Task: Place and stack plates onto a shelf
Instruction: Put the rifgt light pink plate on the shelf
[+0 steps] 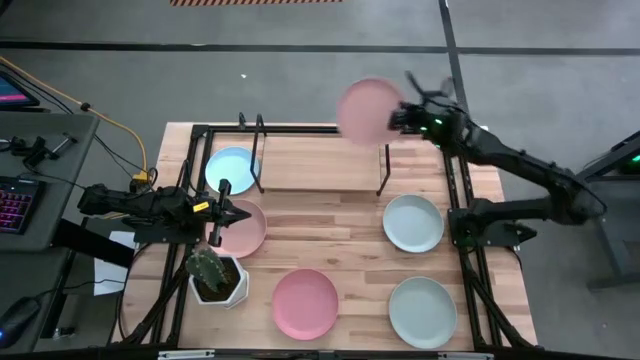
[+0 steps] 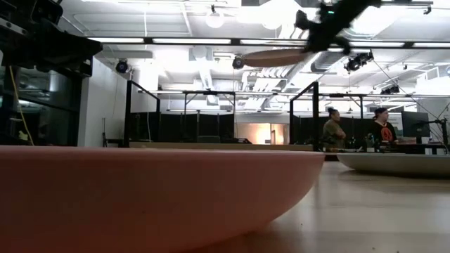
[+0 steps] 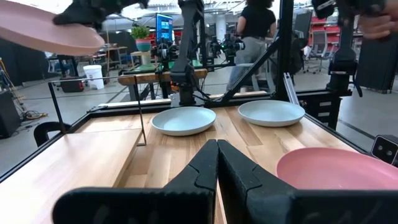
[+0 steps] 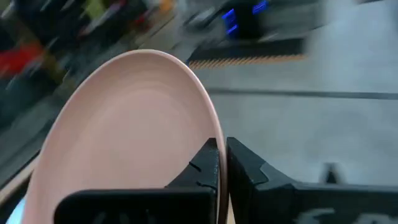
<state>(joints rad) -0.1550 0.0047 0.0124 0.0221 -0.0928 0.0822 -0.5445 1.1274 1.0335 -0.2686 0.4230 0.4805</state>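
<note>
Above the shelf's (image 1: pixel 300 165) far edge, the right gripper (image 1: pixel 400 118) holds a pink plate (image 1: pixel 367 110) aloft, jaws pinched on its rim. It looks light, stiff and smooth, so a rim grip suits. A blue plate (image 1: pixel 231 168) already lies beside the shelf. The left gripper (image 1: pixel 228 212), jaws closed and empty, waits beside the shelf.

pink plate (image 1: pixel 366 110), mint plates (image 1: pixel 413 222), blue plate (image 1: pixel 230 168)

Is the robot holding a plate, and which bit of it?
Yes. The right pincer holds a pink plate by its rim, up in the air. The left pincer is shut and holds nothing.
</note>
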